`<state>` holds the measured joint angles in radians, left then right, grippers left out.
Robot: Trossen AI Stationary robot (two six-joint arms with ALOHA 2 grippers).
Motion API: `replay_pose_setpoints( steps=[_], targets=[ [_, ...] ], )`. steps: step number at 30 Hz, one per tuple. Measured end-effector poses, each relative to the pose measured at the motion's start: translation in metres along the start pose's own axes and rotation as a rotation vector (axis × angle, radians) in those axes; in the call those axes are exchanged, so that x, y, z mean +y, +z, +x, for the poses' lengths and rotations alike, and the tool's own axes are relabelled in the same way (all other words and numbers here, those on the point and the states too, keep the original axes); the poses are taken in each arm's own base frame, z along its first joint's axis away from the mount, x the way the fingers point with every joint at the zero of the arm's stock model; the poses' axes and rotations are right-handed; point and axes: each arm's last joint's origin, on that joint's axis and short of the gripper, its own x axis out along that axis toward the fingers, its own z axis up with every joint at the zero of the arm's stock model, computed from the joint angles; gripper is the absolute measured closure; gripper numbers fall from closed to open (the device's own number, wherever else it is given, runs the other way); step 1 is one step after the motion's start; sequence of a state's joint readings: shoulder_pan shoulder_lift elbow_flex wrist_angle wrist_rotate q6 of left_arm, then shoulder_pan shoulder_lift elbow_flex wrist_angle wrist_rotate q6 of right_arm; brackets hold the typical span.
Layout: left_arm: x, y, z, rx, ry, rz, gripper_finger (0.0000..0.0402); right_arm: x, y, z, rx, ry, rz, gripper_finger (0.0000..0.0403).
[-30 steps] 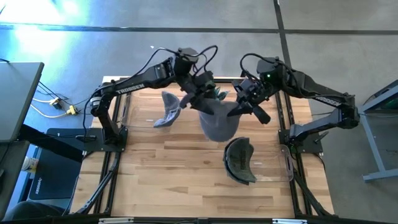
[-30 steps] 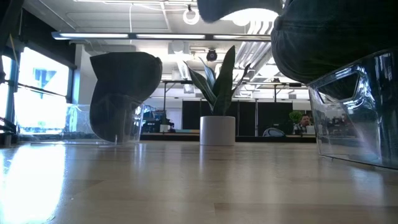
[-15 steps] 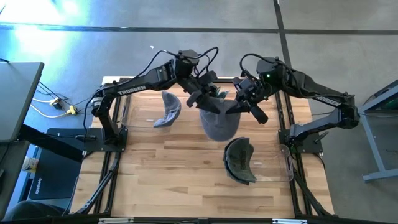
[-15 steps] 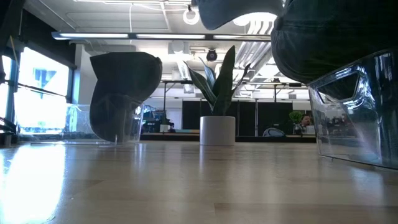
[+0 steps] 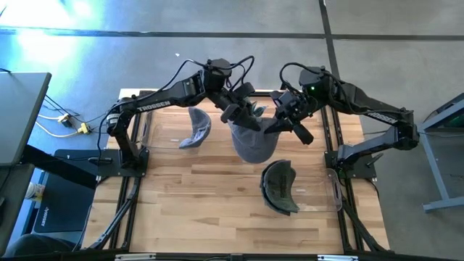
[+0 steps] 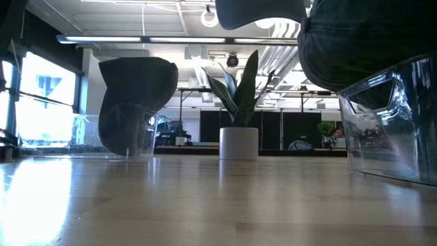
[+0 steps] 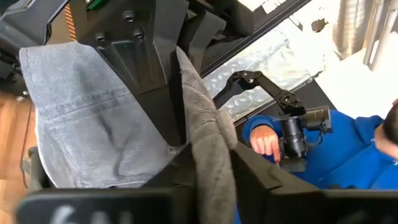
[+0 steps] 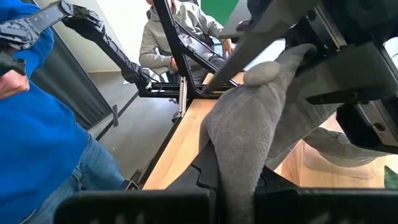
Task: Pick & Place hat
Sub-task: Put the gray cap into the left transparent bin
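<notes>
Here I had the grey hat (image 5: 254,141) hanging in the air above the far middle of the surface (image 5: 217,210), strung between both arms. The right gripper (image 5: 279,125) was clamped on its rim, and the left gripper (image 5: 243,119) had its jaws pinched on the opposite edge. I judged this a regrip step; next came the right gripper letting go while the left kept hold.

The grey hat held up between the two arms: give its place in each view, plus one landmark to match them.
High view: grey hat hangs centre, far half of table.
Low view: its underside at top edge, above the potted plant.
Left wrist view: fills the left.
Right wrist view: drapes down the centre.
Shared landmark: the plant, just beyond it in the high view.
</notes>
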<state>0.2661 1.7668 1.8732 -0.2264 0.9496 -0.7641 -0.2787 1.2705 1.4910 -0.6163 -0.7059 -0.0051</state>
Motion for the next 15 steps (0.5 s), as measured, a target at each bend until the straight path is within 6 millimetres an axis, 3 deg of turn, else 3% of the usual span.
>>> replay_pose_setpoints(
  steps=[4, 9, 15],
  targets=[
    [0.000, 0.000, 0.000, 0.002, -0.003, 0.050, 0.0390, 0.000, 0.000, 0.000, 0.000, 0.002, 0.009, 0.0392],
    [-0.001, 0.000, 0.000, 0.011, -0.017, 0.057, 0.0394, 0.000, 0.000, 0.000, 0.000, 0.000, 0.051, 0.0351],
    [-0.004, -0.001, -0.003, 0.015, -0.017, 0.027, 0.0399, -0.004, 0.002, -0.011, -0.023, -0.037, 0.061, 0.0258]
  ],
)
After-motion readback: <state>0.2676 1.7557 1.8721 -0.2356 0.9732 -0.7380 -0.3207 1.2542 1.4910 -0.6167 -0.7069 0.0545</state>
